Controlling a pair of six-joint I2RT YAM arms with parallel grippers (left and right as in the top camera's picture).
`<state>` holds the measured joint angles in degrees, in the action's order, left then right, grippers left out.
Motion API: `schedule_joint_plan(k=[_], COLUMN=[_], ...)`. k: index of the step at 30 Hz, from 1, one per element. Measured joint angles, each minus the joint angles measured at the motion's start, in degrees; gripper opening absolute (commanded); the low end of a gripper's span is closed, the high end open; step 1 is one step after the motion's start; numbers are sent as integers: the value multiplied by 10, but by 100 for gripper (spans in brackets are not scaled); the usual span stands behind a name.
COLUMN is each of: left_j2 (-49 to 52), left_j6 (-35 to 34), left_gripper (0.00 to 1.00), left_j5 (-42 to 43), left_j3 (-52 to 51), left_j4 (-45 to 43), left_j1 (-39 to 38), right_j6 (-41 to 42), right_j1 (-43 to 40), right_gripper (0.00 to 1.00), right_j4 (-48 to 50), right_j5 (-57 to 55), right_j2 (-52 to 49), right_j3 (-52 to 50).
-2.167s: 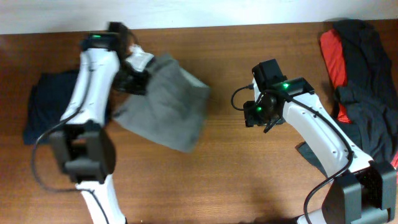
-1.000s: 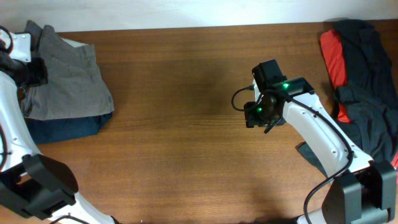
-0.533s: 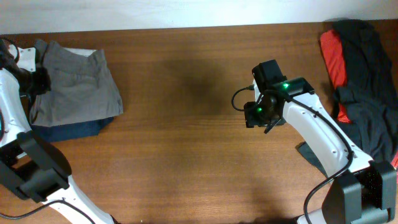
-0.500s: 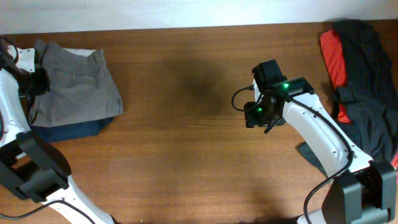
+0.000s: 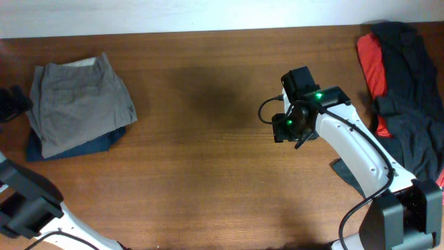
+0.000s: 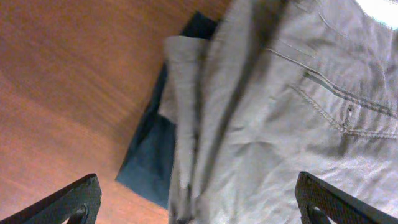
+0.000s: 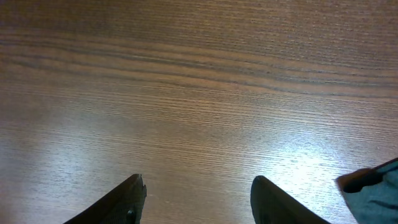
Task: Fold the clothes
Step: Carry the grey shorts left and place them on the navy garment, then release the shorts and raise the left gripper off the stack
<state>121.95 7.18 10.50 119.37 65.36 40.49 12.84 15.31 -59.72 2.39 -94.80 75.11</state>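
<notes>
The clothes, grey-khaki shorts (image 5: 80,104), lie folded at the table's far left on top of a dark navy garment (image 5: 73,146). My left gripper (image 5: 17,104) sits just left of the pile at the frame's edge. In the left wrist view the left gripper (image 6: 202,211) is open wide, its fingertips (image 6: 74,202) at the bottom corners. Nothing is between them, and the shorts (image 6: 298,124) and the navy garment (image 6: 152,158) lie below. My right gripper (image 5: 290,126) hovers right of the table's middle. In its wrist view the right gripper (image 7: 199,199) is open over bare wood.
A heap of black and red garments (image 5: 402,83) lies at the table's far right edge. A small grey-blue piece of cloth (image 5: 343,170) lies under the right arm and shows as a cloth corner (image 7: 379,186) in the right wrist view. The table's back edge meets a white wall.
My left gripper has opened, let go of the shorts and drawn back to the left. The shorts now rest folded on the navy garment. The right arm has not moved.
</notes>
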Motion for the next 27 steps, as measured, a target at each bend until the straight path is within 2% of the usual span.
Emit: schedule_joint_plan(k=[3,6,9,10,11,17,23,27], left_j2=[0,0,0,0,0,0,0,0], left_j6=[-10,-13,-8,-5,-3,5,8,9], left_gripper=[99,99,99,99,99,100,99,99], left_j5=[35,84,139,148,157,175,146,120], left_j3=[10,12,13,13,13,13,13,13], left_j4=[7,11,24,27,32,53,74,127], left_j1=[3,-13,-51,-65,-80,-194,-319,-386], right_j6=[0,-1,-4,-7,-8,-8,-8,-8], right_j1=[0,0,0,0,0,0,-1,-12], right_gripper=[61,69,84,96,99,99,99,99], right_j4=[2,3,3,3,3,28,95,66], right_j5=[0,0,0,0,0,3,3,5], right_j2=[0,0,0,0,0,0,0,0], right_j3=[0,0,0,0,0,0,1,21])
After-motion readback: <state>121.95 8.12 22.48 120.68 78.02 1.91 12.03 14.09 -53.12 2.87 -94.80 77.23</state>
